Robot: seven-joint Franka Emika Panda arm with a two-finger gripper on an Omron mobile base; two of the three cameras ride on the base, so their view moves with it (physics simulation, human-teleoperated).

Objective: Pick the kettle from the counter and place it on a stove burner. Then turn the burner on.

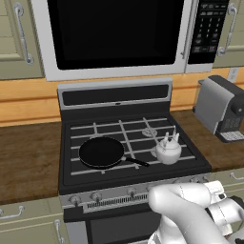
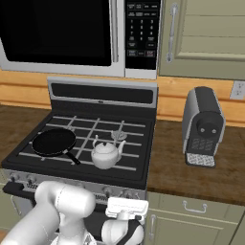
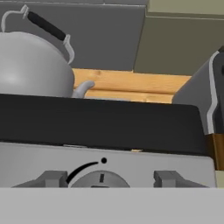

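Kettle [image 3: 33, 65] — above hand [image 3: 105, 179], left

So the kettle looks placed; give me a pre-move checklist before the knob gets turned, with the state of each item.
1. Kettle on the stove, off the counter: ok.
2. Kettle upright, handle up: ok.
3. Kettle centred over a stove burner: cannot tell; its body hides the disc.
4. Gripper free of the kettle and lowered to the knob strip: ok.
5. Knob lined up between the two finger tips: ok in the hand view.
6. This knob drives the kettle's burner: cannot tell; the kettle sits above and left of it in the hand view.
7. Frying pan apart from the kettle: ok.
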